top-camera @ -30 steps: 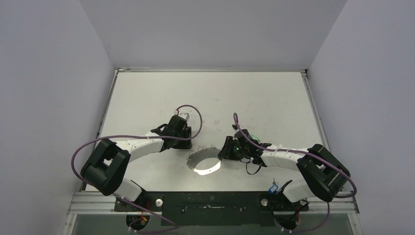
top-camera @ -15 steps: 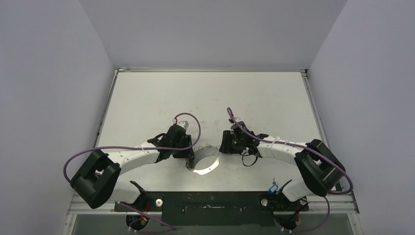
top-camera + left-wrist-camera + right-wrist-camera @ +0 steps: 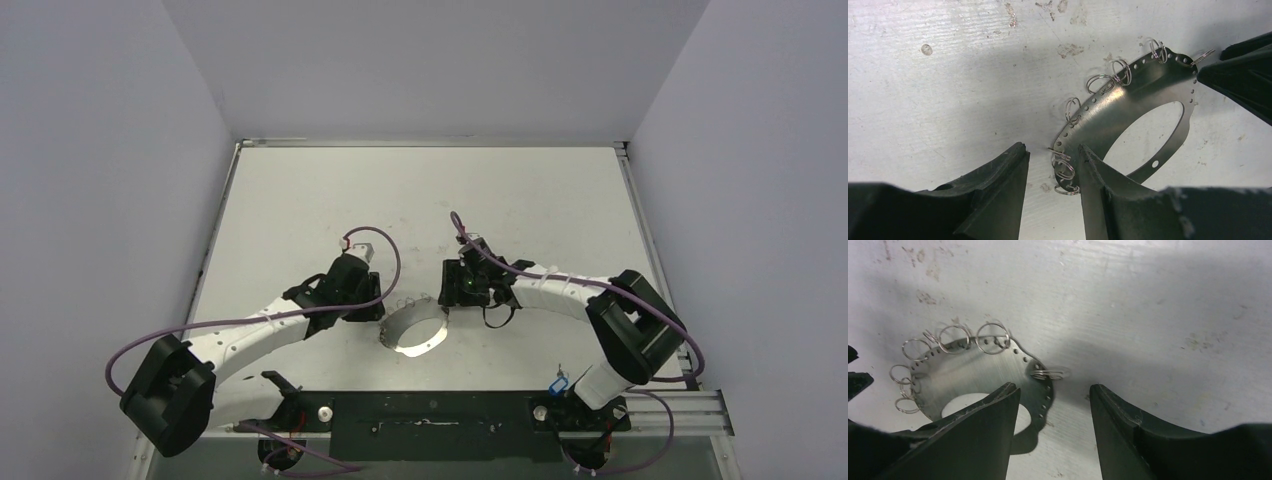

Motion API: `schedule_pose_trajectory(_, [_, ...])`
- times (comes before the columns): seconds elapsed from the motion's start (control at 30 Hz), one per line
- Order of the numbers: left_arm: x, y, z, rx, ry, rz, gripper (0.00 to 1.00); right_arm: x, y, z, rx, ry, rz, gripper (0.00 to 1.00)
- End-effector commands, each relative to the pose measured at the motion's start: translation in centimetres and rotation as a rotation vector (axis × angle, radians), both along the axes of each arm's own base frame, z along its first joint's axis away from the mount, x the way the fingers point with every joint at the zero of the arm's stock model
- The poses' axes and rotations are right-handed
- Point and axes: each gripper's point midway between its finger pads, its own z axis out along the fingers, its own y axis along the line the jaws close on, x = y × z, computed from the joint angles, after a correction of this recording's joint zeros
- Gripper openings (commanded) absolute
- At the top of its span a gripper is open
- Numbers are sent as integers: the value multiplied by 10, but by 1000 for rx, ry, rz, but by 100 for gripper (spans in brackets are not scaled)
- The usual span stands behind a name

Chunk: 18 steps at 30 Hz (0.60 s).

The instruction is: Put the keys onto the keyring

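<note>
**Position of the work item.** The keyring (image 3: pixel 415 348) rests on the table (image 3: pixel 300 200), in its near half and directly between the two grippers. It is a flat metal band with a perforated rim. Small wire split rings (image 3: pixel 1064 169) hang from that rim along its left and far arc. Whether the band lies flat or tilted cannot be told.

**Left gripper** (image 3: pixel 1051 150). The jaws stand partly apart and straddle the left rim. A strip of bare table separates the outer finger (image 3: pixel 998 190) from the rim. The inner finger overlaps the band, and contact there cannot be confirmed. Nothing is clamped.

**Right gripper** (image 3: pixel 1053 387). The jaws stand wide apart at the opposite rim. One split ring and a short section of the rim lie in the gap. Bare table separates the rim from the outer finger (image 3: pixel 1128 430).

**Edges and clearance.** The keyring is well apart from the left, right and far table edges and nearer the black base rail (image 3: pixel 430 410). Grey walls (image 3: pixel 100 250) rise along three sides. Purple cables (image 3: pixel 385 250) loop on the far side of both wrists.
</note>
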Motion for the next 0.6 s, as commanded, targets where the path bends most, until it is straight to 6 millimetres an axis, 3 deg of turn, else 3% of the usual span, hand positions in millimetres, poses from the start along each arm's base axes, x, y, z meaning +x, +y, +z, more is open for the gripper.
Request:
schedule_pose_trajectory(0.0, [8, 1, 13, -14, -44, 10, 39, 13, 28, 9, 44, -19, -2, 55])
schedule_pose_trajectory(0.4, [5, 5, 6, -8, -31, 13, 39, 13, 31, -4, -116, -13, -15, 47])
schedule_pose_trajectory(0.57, [4, 9, 8, 5, -38, 18, 39, 14, 34, -1, -161, -29, 11, 26])
